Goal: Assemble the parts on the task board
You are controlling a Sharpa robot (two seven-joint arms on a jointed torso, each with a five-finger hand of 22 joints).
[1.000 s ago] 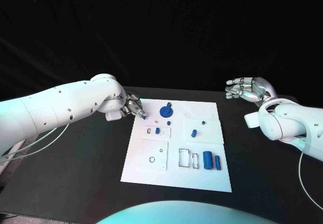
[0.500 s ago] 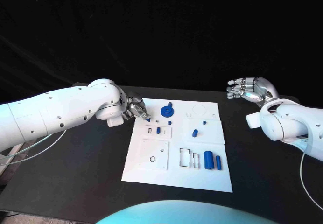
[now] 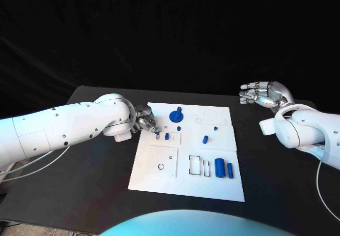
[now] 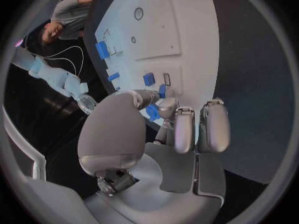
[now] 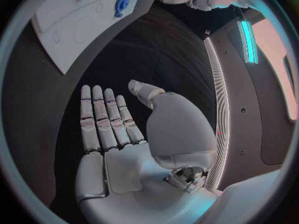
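From the head view, the left hand [image 3: 145,121] hovers over the task board [image 3: 185,187] at its far-left slots, while the right hand [image 3: 266,94] hangs empty, fingers apart, well off the board above the black surface [image 3: 85,182]. In the left wrist view its fingers [image 4: 168,108] pinch a small blue part [image 4: 152,112] just above a slot; a tilted part could jam or slip. The right wrist view shows flat, spread fingers [image 5: 102,117] holding nothing.

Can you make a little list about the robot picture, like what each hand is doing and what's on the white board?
left hand: over the task board's left edge, pinching a small blue part
right hand: open, holding nothing, raised off to the board's right
task board: white plate on the black table
round blue part: near the board's far edge
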